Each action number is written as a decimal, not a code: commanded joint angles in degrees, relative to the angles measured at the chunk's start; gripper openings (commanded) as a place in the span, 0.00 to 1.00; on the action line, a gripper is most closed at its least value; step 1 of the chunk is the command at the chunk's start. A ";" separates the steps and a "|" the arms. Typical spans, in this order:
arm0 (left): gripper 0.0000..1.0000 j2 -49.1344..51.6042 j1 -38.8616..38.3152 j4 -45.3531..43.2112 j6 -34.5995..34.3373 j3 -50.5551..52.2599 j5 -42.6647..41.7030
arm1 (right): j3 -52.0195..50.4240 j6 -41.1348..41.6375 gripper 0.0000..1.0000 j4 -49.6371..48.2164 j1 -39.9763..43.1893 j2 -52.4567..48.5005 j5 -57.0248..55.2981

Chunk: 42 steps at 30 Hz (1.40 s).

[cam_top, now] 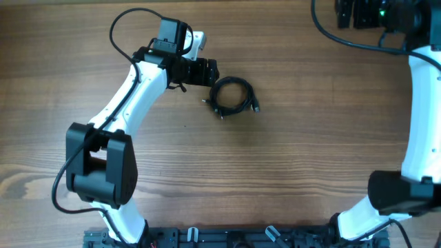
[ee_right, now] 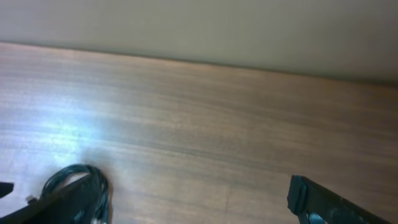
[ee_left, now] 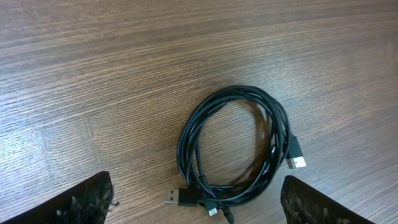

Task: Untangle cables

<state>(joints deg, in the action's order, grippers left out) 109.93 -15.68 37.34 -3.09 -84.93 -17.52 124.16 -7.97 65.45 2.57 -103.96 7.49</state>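
- Left gripper (ee_left: 198, 202): jaws spread wide, grasping nothing, just beside the cables (ee_left: 186, 137).
- Cables: one loose coil lying flat, mid-desk (cam_top: 310, 172).
- Handling (a judgement): light, limp, likely slippery; best taken by one outer strand or near a plug.
- Count: one coil; three plug ends (ee_left: 297, 158) visible; the number of cords is unclear.
- Right gripper (ee_right: 186, 210): jaws released, empty, well apart from the coil.

Evenly lit, bright overhead. Pale glare on desk (ee_right: 68, 134), left of right wrist view; soft, blurred there. Left wrist sharp, faint shadows.
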 commanded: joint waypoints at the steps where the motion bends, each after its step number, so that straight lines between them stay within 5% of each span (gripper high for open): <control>1: 0.88 2.62 0.02 -0.26 0.92 -0.98 -0.90 | 0.98 1.86 1.00 -0.42 -0.13 -4.63 1.55; 19: 0.89 2.71 -1.60 -2.84 0.70 -0.98 -0.85 | 0.98 5.14 1.00 -1.55 -0.13 -14.29 -2.54; 32: 0.86 2.71 -1.84 -2.19 -0.50 -0.98 0.48 | 0.98 1.36 0.99 -26.82 -3.87 -12.81 -12.39; 42: 0.89 2.71 -1.84 -2.23 -0.57 -0.98 2.03 | -2.99 1.77 1.00 -22.97 2.36 -8.55 -14.93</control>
<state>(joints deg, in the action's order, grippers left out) 112.36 -17.47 35.16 -3.36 -84.95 -16.99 123.87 -6.74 42.81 0.73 -117.82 -5.28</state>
